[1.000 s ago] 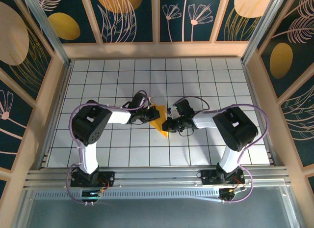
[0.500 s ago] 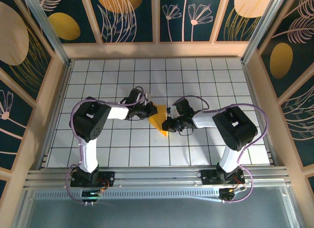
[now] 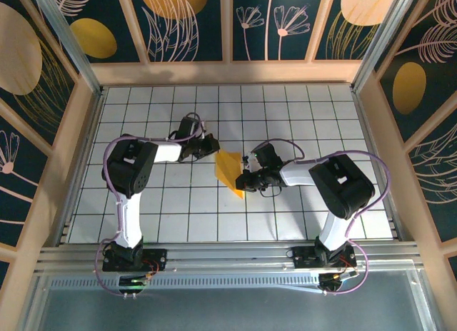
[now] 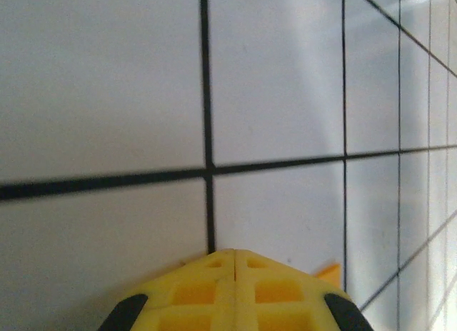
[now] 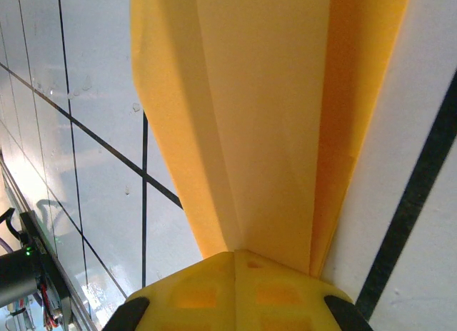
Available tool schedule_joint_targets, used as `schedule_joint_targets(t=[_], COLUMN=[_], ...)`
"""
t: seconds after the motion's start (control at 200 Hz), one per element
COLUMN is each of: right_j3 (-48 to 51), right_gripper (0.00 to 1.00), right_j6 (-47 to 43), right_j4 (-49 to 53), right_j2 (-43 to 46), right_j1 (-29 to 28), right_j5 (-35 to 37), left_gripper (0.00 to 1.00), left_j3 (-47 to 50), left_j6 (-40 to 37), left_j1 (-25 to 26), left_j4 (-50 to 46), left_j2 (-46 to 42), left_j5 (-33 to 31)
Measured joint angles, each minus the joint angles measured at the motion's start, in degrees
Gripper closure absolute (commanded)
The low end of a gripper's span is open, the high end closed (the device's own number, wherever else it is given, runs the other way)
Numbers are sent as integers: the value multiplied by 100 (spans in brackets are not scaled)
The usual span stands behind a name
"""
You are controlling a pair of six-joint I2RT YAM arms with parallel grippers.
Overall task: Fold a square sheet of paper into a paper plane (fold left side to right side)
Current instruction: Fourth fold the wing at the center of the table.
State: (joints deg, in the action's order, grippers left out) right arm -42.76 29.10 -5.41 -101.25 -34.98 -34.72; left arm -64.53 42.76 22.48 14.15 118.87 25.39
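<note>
The orange-yellow sheet of paper, folded into a narrow pointed paper plane shape, lies mid-table with its tip toward the near side. My right gripper is shut, its tips pressing down on the paper's right edge near the point. In the right wrist view the layered folds run straight away from the shut yellow gripper tip. My left gripper is shut and empty, just up-left of the paper, apart from it. In the left wrist view its tip rests over bare tile, and a small orange paper corner peeks out at the right.
The white tiled floor is ringed by wooden frame walls with dark patterned panels. An aluminium rail runs along the near edge by both arm bases. Open tiles lie behind and to both sides of the paper.
My left gripper has pulled back up and to the left, off the paper. The paper's left flap now shows more fully. The right gripper has stayed put.
</note>
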Motion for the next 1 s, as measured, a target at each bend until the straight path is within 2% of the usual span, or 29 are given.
schedule_joint_targets(t=[0.135,0.26,0.48,0.716,1.001], right_j3=[0,0,0,0,0], right_gripper=[100,100,100,100,100], right_j6=[26,44,83,122,127], right_j4=[-11,-13,-13,-15,-13], right_j2=[0,4,4,4,4], right_j1=[0,0,-4,-4,-4], right_j5=[-2,0,17,20,20], left_gripper=[100,100,100,100,100], left_j3=[26,437,1290,1091,511], left_j6=[-164,-269,-254,-179,-208], left_j1=[-118,-175,79,728,748], left_j4=[-37,-70,153,236,-28], left_j2=[-92,-619,-1578,-1268,-527], left_j5=[-313,-476,-42,514,525])
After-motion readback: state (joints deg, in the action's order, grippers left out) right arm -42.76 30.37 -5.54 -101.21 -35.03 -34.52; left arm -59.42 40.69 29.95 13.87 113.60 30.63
